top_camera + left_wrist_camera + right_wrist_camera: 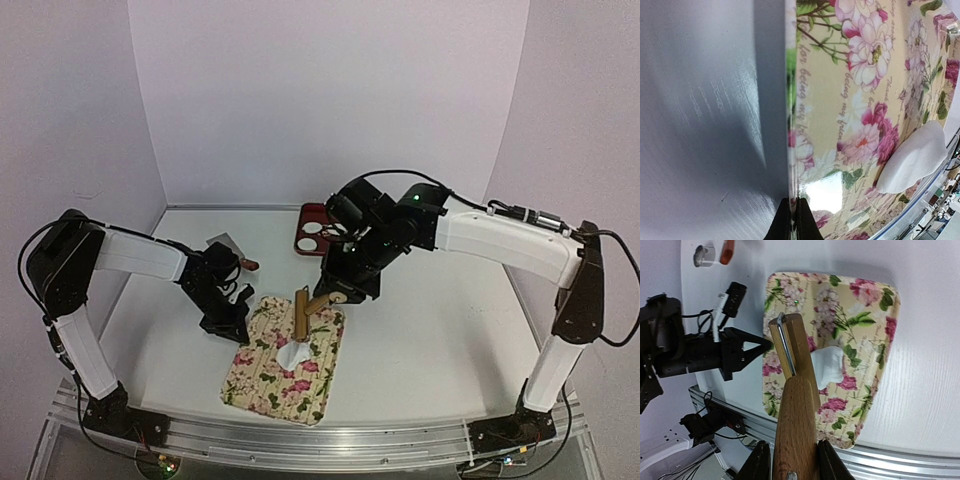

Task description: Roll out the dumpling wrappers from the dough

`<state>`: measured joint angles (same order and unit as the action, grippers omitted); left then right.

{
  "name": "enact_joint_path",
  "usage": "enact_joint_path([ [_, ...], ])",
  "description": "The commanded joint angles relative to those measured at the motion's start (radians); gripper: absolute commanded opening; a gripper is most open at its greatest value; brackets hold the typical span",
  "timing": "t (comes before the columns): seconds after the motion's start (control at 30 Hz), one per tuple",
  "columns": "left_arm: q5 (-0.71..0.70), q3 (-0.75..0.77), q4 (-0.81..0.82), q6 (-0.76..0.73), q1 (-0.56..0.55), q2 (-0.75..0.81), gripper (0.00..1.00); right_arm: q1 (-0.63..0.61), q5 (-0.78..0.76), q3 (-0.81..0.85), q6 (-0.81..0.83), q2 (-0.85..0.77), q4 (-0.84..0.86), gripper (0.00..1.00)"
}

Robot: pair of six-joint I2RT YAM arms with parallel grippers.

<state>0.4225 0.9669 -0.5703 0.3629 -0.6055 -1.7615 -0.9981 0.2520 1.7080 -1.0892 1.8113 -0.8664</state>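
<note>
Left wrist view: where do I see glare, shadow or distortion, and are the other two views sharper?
Left wrist view: a white glare patch low on the glossy floral mat, a dark shadow band on the table beside its edge, print stretched by the close lens. Right wrist view: sharp, the rolling pin looming large. Top external view: evenly lit, slightly soft.

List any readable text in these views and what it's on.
"for being my": cursive script printed on the mat, left wrist view, running sideways and repeated in a neighbouring line.
Other script words on the mat: too blurred or cut off to read.
Top and right wrist views: nothing legible.
</note>
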Motion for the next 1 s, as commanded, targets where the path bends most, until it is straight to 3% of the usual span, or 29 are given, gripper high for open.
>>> enact_joint_path([
  [0.0, -0.055, 0.022, -0.006, -0.042, -0.032, 0.003, 0.00, -0.002, -0.005, -0.065, -0.029, -0.021, 0.006, 0.00],
  [0.4, -0.073, 0.038, -0.019, -0.046, -0.042, 0.000, 0.00, -0.018, 0.032, 0.053, 0.028, 0.078, -0.005, 0.00],
  [0.97, -0.089, 0.046, -0.031, -0.045, -0.042, 0.000, 0.00, -0.018, 0.013, -0.029, -0.011, 0.153, -0.147, 0.00],
])
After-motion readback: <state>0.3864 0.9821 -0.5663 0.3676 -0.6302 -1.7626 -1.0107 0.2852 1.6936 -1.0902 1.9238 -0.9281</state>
